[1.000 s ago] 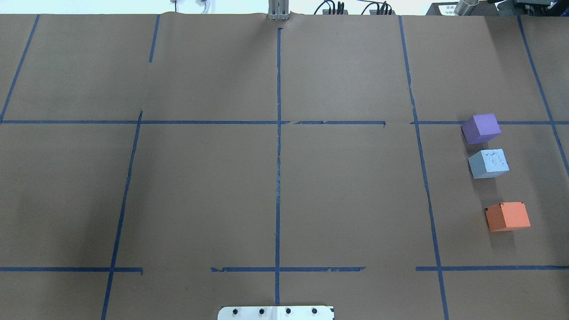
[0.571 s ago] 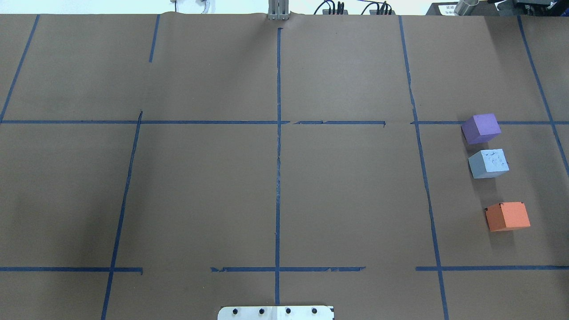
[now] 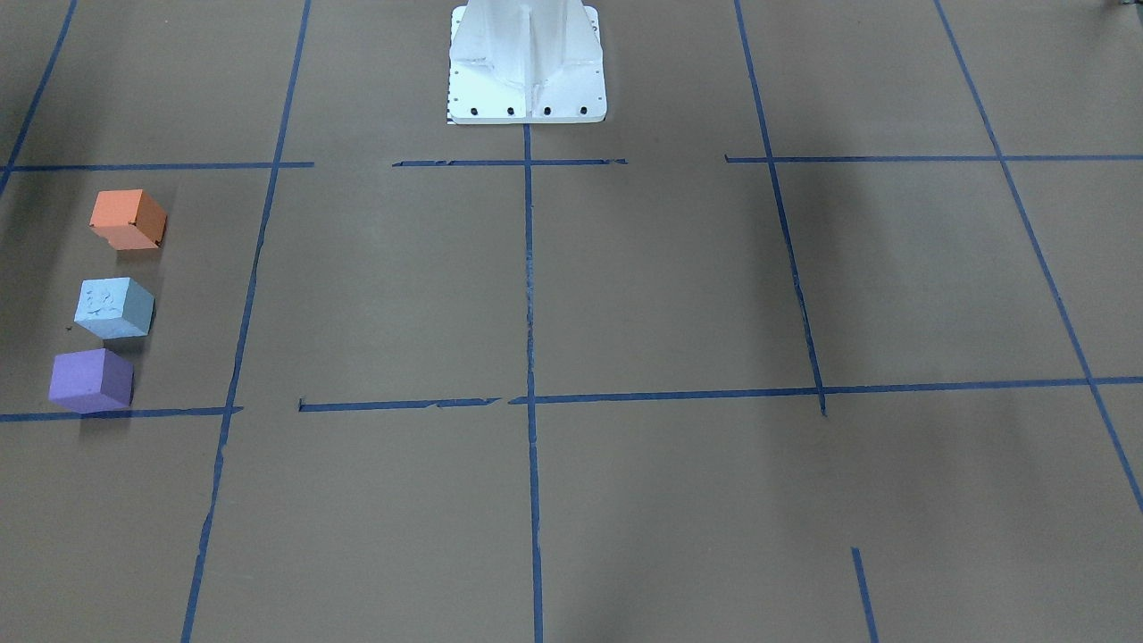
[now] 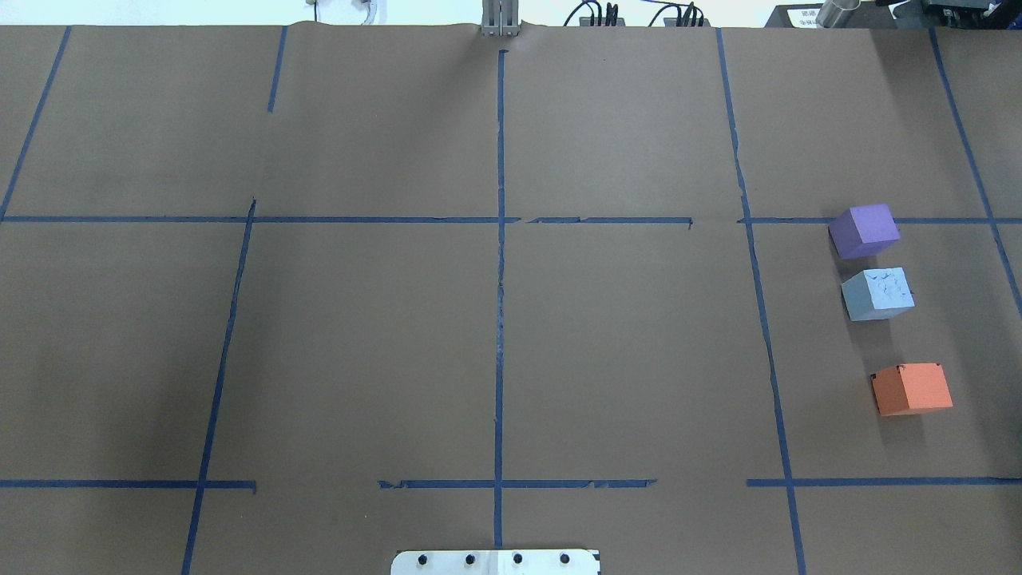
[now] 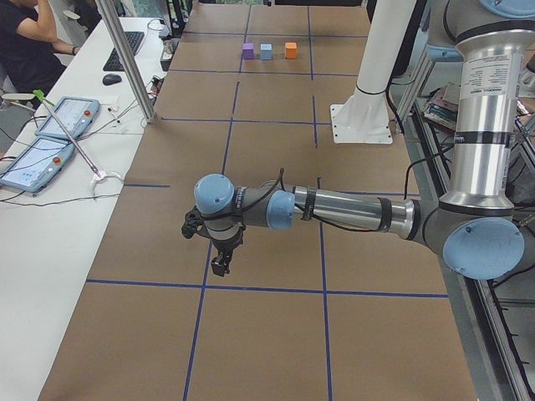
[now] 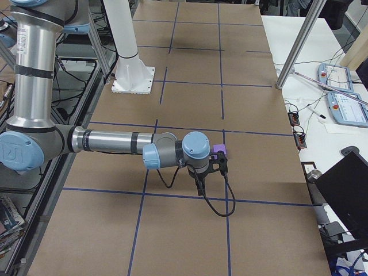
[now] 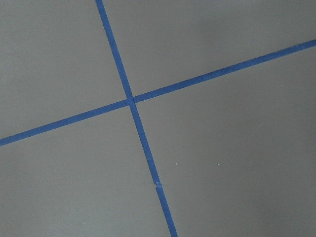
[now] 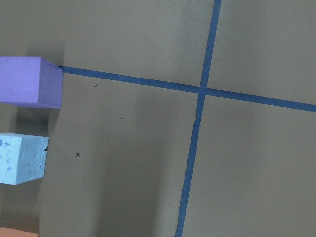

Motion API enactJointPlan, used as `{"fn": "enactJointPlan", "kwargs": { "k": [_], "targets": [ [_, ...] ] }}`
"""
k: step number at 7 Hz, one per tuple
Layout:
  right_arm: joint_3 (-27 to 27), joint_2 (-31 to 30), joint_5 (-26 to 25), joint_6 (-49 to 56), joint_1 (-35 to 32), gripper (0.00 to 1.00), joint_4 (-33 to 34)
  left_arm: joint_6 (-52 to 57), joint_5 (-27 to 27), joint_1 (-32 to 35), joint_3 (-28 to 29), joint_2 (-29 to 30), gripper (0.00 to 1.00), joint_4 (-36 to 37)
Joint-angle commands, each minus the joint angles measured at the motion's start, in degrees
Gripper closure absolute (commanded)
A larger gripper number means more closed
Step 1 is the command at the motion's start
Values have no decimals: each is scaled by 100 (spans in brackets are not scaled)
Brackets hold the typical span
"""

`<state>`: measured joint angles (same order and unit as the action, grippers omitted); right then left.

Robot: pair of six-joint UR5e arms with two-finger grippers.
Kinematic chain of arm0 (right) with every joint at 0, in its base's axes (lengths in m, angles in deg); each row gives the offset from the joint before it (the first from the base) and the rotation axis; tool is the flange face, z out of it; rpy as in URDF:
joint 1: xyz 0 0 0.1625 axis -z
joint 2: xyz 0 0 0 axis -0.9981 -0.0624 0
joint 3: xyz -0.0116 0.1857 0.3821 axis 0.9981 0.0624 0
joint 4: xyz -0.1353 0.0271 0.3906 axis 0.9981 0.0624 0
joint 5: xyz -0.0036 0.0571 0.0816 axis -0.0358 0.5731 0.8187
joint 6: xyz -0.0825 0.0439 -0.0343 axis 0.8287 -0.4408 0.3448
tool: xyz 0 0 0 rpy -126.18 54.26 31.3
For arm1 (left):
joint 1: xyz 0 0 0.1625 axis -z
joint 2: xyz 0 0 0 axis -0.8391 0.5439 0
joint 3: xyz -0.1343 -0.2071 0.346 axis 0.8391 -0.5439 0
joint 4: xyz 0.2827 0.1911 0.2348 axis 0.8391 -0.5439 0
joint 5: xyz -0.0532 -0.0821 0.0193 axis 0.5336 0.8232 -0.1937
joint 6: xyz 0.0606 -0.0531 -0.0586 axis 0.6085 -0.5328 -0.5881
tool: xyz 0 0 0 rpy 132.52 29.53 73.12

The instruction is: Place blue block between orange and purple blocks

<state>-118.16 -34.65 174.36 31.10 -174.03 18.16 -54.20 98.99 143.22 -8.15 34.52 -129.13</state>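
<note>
the blue block (image 4: 877,294) lies in one row between the purple block (image 4: 864,231) and the orange block (image 4: 911,389), closer to the purple one. the right gripper (image 6: 199,188) hangs near this row, the left gripper (image 5: 219,266) is well apart. both are released.

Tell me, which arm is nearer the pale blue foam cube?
Right. The right gripper hangs near the pale blue foam cube, which shows in its wrist camera. The left gripper hangs far off, toward the other end of the table.
</note>
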Motion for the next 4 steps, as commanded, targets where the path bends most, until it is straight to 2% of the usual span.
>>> {"fn": "enactJointPlan", "kwargs": {
  "k": [1,4],
  "targets": [
    [2,17,-8,-18,68,0,-9,-111,32,-4,73,-121,0,-54],
    [2,43,35,-71,218,0,-35,-130,32,-13,73,-218,0,-160]
  ]
}}
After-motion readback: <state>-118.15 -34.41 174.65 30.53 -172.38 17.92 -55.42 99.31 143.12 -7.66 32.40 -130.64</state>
